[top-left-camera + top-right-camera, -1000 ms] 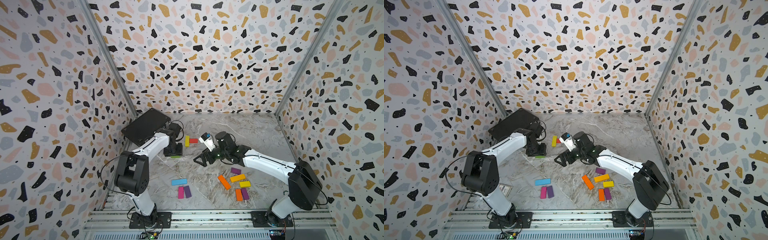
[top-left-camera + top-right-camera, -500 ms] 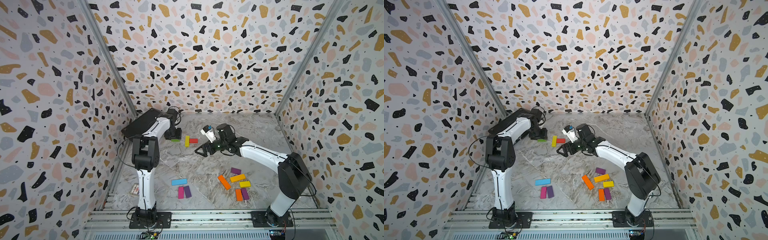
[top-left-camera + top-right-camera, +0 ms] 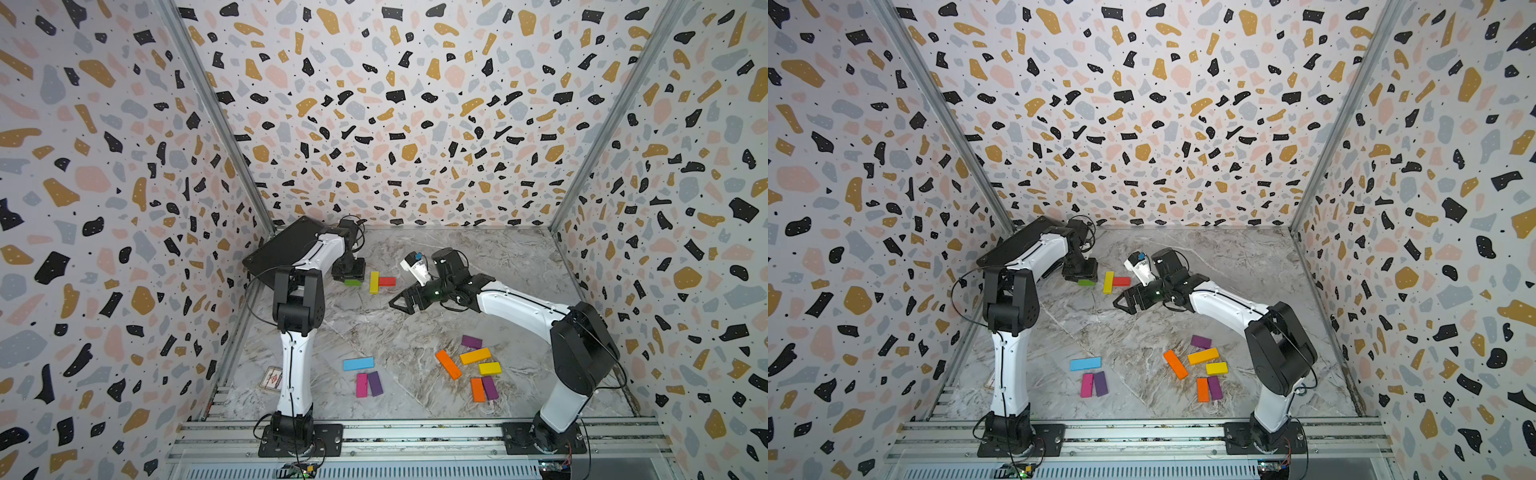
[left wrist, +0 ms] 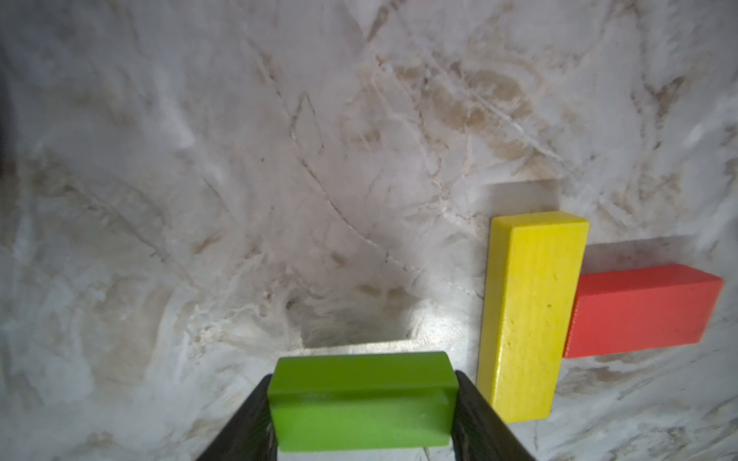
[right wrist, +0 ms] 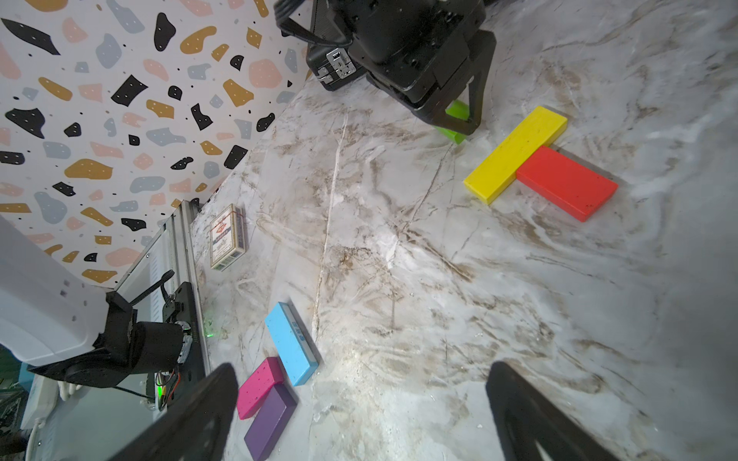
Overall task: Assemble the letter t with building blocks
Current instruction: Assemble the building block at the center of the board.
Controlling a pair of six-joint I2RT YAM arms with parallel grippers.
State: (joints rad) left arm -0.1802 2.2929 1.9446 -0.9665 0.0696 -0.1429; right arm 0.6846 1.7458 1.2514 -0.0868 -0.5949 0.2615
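Observation:
My left gripper (image 4: 361, 403) is shut on a short green block (image 4: 361, 399), its jaws pressed on the two ends, low over the marble floor. That green block (image 3: 353, 282) sits just left of an upright yellow block (image 3: 374, 282), with a small gap between them. A red block (image 3: 387, 281) butts against the yellow one's right side. My right gripper (image 3: 401, 305) hovers open and empty to the right of these; its wrist view shows the yellow block (image 5: 515, 153) and red block (image 5: 567, 181).
A black case (image 3: 286, 249) lies at the back left behind the left arm. Blue (image 3: 358, 363), pink (image 3: 361, 385) and purple (image 3: 375, 383) blocks lie front centre. Several orange, yellow and purple blocks (image 3: 475, 356) lie front right. A card box (image 5: 227, 236) rests by the left rail.
The left gripper has carried the green block toward the back, up beside the yellow block. The right gripper has drawn back a little, still open. In the last half second the green block moved slightly right, toward the yellow block.

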